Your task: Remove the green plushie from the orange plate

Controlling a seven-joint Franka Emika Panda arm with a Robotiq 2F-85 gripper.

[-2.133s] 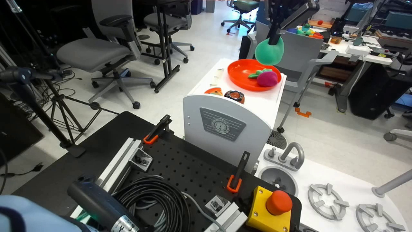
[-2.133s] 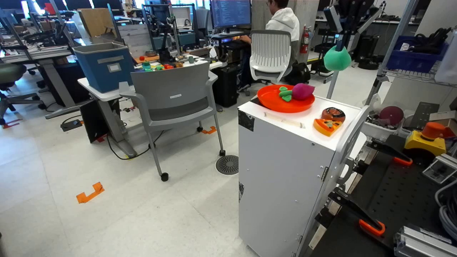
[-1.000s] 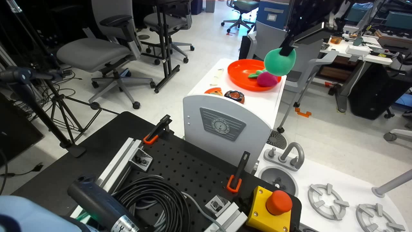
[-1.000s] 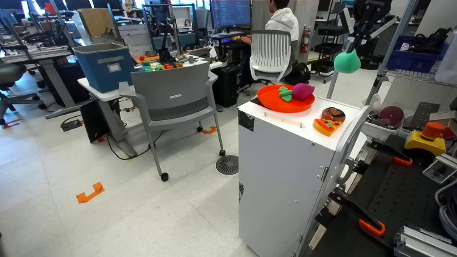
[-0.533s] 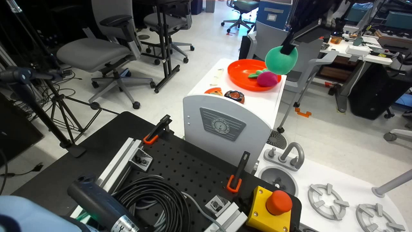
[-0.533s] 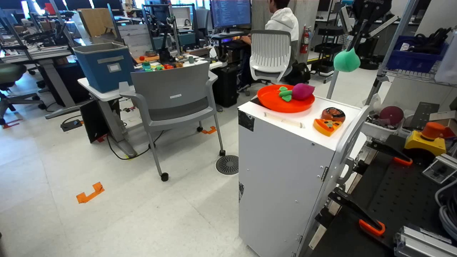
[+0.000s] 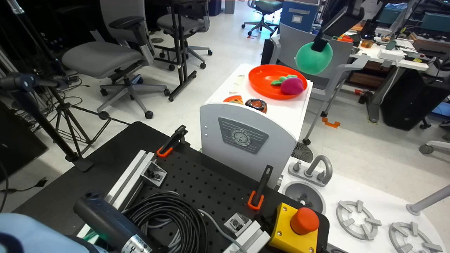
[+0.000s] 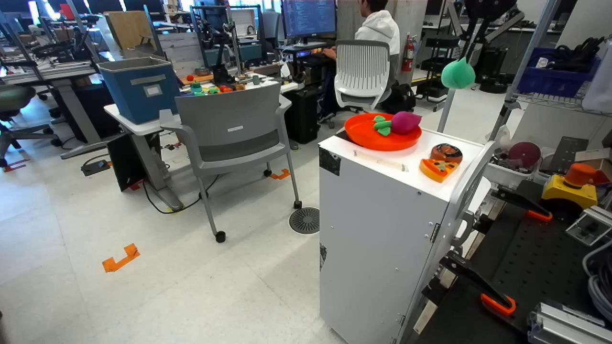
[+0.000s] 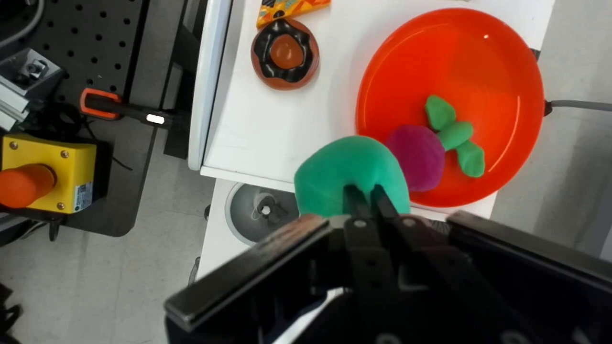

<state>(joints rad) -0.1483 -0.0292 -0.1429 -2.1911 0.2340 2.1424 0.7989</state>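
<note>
Versus a second ago, the green plushie (image 7: 314,59) hangs slightly to the side, no higher, clear of the orange plate (image 7: 265,79), in the air near the edge of the white cabinet (image 8: 377,229) facing the sink (image 9: 240,208), my pincer (image 9: 366,192) pinched almost together on it; I judge lifting-off done, setting-down outstanding.

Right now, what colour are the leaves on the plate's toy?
The leaves are green, clearest in the wrist view.

Lab, perforated bench (image 7: 215,185), emergency-stop button (image 7: 305,220), office chair (image 7: 102,58), monitor (image 8: 310,18)
</note>
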